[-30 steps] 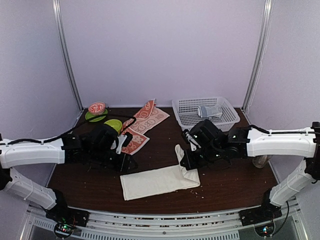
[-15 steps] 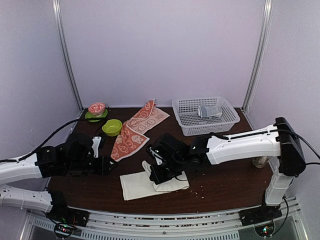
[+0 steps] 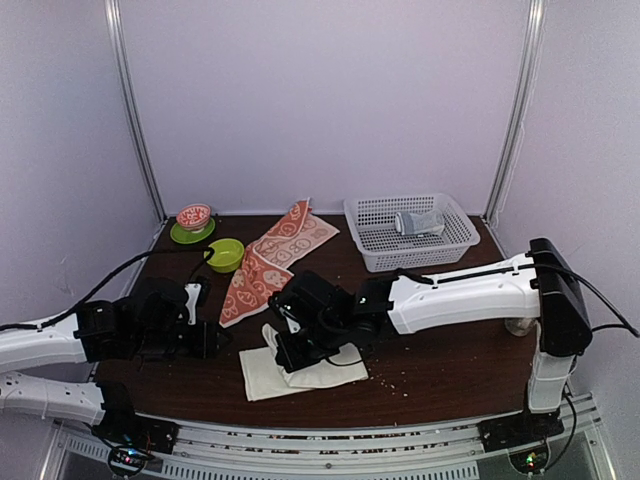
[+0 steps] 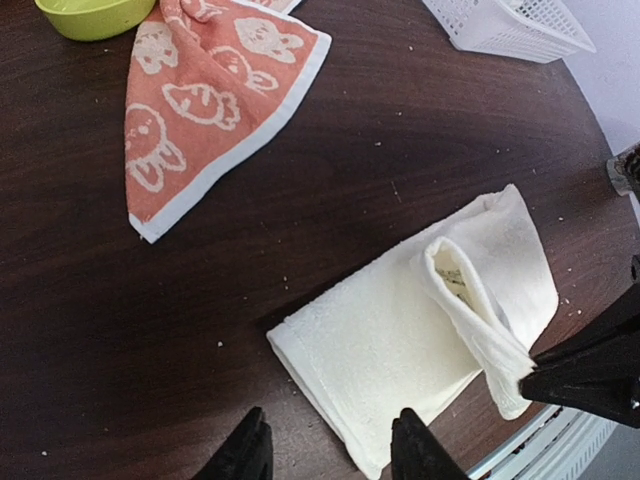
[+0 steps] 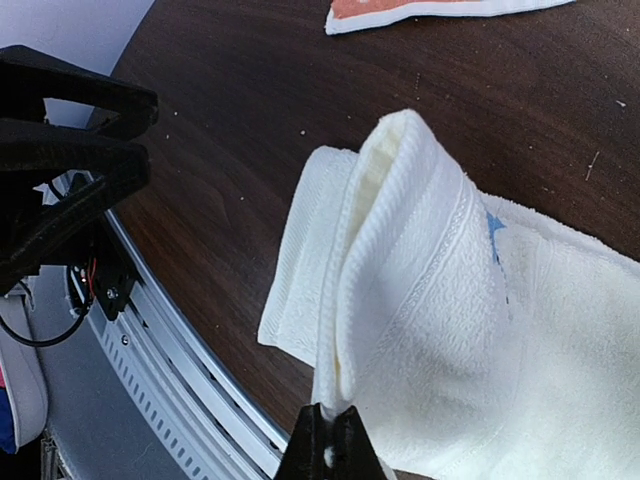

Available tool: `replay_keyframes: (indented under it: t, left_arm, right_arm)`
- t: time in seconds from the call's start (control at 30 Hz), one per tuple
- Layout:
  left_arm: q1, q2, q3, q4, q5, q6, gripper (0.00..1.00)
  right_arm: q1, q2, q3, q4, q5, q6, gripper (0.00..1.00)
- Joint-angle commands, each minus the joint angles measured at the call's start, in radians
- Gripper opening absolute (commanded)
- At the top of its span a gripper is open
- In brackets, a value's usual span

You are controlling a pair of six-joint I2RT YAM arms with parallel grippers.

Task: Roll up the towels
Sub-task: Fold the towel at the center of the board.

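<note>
R gripper (image 5: 330, 445) is clenched on a folded edge of the cream towel (image 5: 450, 300). The pinched fold is held raised off the table (image 5: 250, 120) and curled over the flat part, so a loose loop stands directly ahead of its fingers. A small blue mark (image 5: 493, 225) is noted on the cloth just right of that loop. L gripper (image 4: 330, 452) is released, jaws apart w/ nothing between them. It is hovering just short of the cream towel's free corner, which lies flat on the table ahead of its tips. R gripper's dark fingertips are seen at the far right of the L wrist view, at the rolled end. The orange towel (image 4: 210, 100) lies spread well beyond L gripper, ahead and to its left, apart from the cream one. A green bowl (image 4: 95, 15) sits just past the orange towel, and a white basket (image 4: 510, 25) is far ahead-right.
</note>
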Motion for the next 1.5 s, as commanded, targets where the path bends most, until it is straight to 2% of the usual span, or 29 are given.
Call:
replay_keyframes:
  t: [0.0,0.77,0.93,1.0,1.1,1.17,1.3,1.4,1.47]
  left_arm:
    - [0.006,-0.014,-0.011,0.042,0.005,-0.009,0.42]
    - [0.005,-0.022,-0.056,0.061,0.021,-0.038,0.42]
    - [0.005,-0.004,-0.048,0.070,0.031,-0.033,0.42]
    - [0.005,0.000,-0.032,0.058,0.025,-0.024,0.42]
    - [0.005,-0.004,-0.003,0.027,0.005,-0.005,0.42]
    - [0.005,-0.006,0.009,0.012,-0.005,0.006,0.43]
    - [0.006,0.055,0.035,0.030,0.041,0.028,0.44]
    - [0.005,0.144,0.058,0.065,0.116,0.024,0.45]
    - [0.005,0.202,0.073,0.072,0.126,0.013,0.46]
  right_arm:
    - [0.009,0.037,0.046,-0.009,0.009,0.015,0.00]
    - [0.032,0.198,0.228,-0.075,-0.047,-0.024,0.00]
    - [0.042,0.199,0.260,-0.059,-0.160,-0.069,0.48]
    - [0.042,0.147,0.228,-0.017,-0.169,-0.070,0.59]
    - [0.029,0.040,0.160,0.009,-0.127,-0.062,0.64]
    - [0.007,-0.038,0.078,0.012,-0.078,-0.044,0.63]
    - [-0.070,-0.233,-0.230,0.108,0.058,0.031,0.58]
    - [-0.143,-0.325,-0.417,0.210,0.056,0.099,0.55]
    - [-0.170,-0.354,-0.476,0.252,0.051,0.109,0.54]
